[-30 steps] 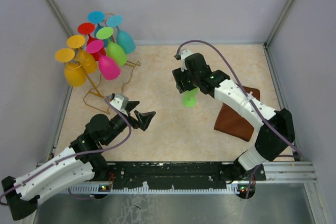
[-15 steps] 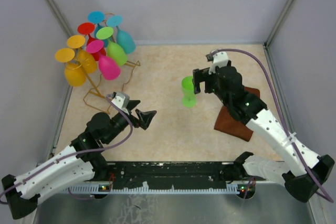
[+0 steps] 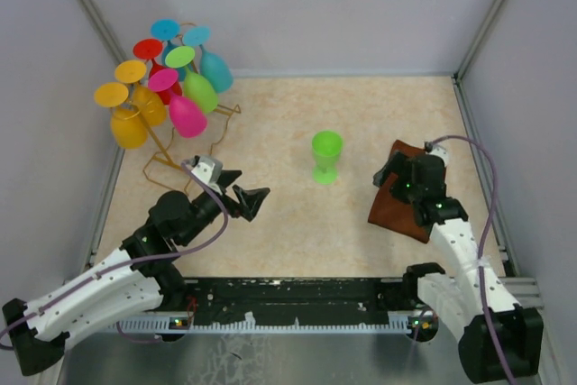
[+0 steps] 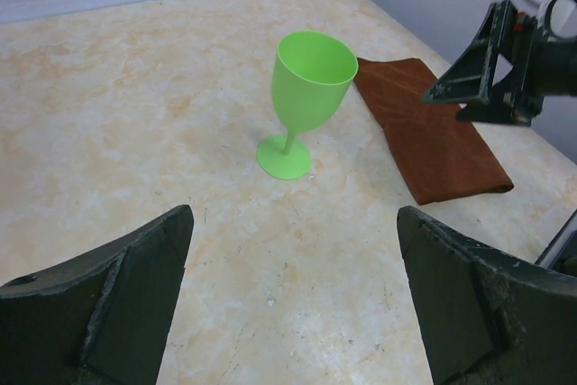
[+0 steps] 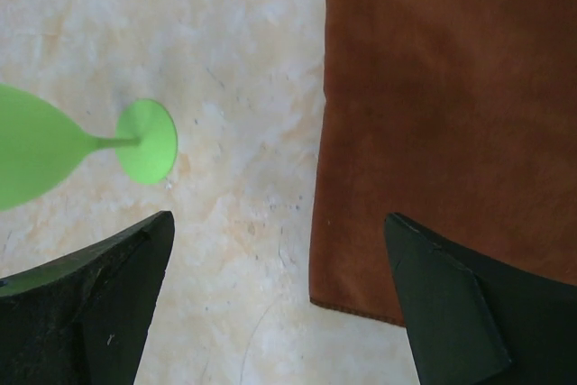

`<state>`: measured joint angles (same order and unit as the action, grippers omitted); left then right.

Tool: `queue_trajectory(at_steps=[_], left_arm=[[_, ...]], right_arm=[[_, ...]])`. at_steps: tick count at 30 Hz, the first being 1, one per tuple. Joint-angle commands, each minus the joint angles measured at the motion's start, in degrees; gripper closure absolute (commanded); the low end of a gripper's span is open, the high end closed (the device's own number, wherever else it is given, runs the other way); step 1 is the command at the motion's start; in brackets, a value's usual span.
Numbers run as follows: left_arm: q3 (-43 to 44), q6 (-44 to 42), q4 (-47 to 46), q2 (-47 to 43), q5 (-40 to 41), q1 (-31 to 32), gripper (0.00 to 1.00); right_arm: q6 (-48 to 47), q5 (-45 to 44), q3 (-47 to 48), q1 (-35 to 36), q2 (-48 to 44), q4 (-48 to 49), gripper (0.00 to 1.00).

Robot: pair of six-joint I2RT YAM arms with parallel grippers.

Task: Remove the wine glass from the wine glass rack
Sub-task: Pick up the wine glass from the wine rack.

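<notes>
A green wine glass (image 3: 325,158) stands upright on the beige table, free of both grippers; it also shows in the left wrist view (image 4: 309,87) and at the left edge of the right wrist view (image 5: 36,158). The golden wire wine glass rack (image 3: 160,144) stands at the back left, with several coloured glasses (image 3: 187,114) hanging upside down on it. My right gripper (image 3: 389,171) is open and empty to the right of the green glass, above the edge of a brown cloth (image 5: 451,105). My left gripper (image 3: 245,197) is open and empty, high over the table between rack and glass.
The brown cloth (image 3: 406,205) lies flat at the right of the table. Grey walls close in the back and both sides, and a metal rail (image 3: 306,299) runs along the near edge. The rack's hanging glasses crowd the back left corner.
My right gripper opened, let go of the green glass and drew back to the right and nearer, over the cloth. The glass stays standing. The left arm hardly moved.
</notes>
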<state>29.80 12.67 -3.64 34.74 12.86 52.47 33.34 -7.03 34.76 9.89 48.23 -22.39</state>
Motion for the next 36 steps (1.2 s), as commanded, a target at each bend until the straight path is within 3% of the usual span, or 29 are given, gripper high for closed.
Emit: queue_trajectory(at_steps=[1,6,13,26,32,36], left_arm=[[2.1,0.4,0.1,0.0,-0.2,0.1,0.00],[2.5,0.6,0.5,0.2,-0.4,0.1,0.00],[3.7,0.7,2.4,-0.5,-0.5,0.0,0.00],[10.2,-0.9,7.1,1.3,-1.4,0.0,0.00],[17.3,0.0,12.4,5.3,1.3,0.0,0.00],[25.9,1.6,14.8,12.3,10.1,-0.1,0.00]], right_arm=[[9.4,16.8,-4.9,-4.7,0.9,5.9,0.01],[8.8,16.8,-7.5,-4.8,8.2,9.6,0.01],[9.2,6.7,-8.4,-5.7,12.9,7.3,0.01],[9.3,-2.0,-10.4,-14.0,3.9,2.1,0.01],[2.2,11.0,-6.7,-14.1,-4.4,4.1,0.01],[1.5,18.7,-5.3,-14.0,-10.0,5.8,0.01]])
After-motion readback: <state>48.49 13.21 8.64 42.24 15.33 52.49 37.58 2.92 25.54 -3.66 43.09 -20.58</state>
